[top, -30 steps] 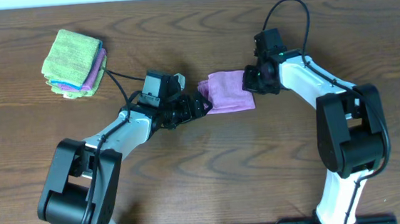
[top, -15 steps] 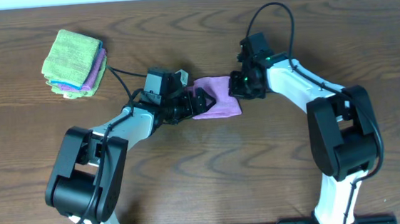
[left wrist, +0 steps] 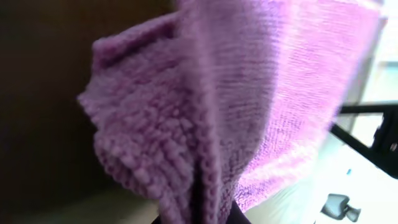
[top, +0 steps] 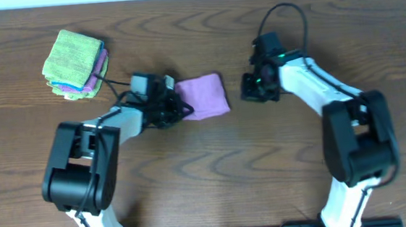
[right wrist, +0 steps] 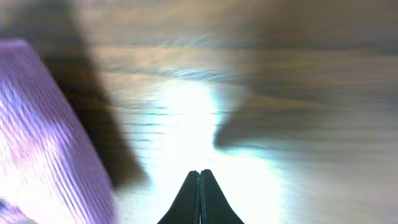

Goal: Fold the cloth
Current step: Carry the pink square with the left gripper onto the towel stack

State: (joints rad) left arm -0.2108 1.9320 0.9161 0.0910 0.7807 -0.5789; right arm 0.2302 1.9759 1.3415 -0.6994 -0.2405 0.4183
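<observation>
Purple cloth [top: 205, 95] has slid leftward over the last second with the left gripper [top: 179, 110]. That gripper is clamped on the cloth's near edge. In its wrist view the pile bunches down into the pinch at the bottom of the frame and the rest of the fabric spreads away ahead of the fingers. The right gripper [top: 248, 89], which was on the cloth's far edge half a second ago, has stayed shut and backed off. Its two fingers are pressed together on nothing, and the cloth now lies apart from it, ahead and off to one side of the tips, with bare table [top: 265, 166] under them. From overhead the cloth is a compact, roughly square packet extending from the left fingertips toward the right gripper without reaching it. That suggests the fold itself is probably made and only the left arm is still handling the cloth. The stack of folded cloths [top: 76, 64] sits well behind the left gripper, on the side away from the cloth, and may be where the packet is headed, though nothing here settles that.
</observation>
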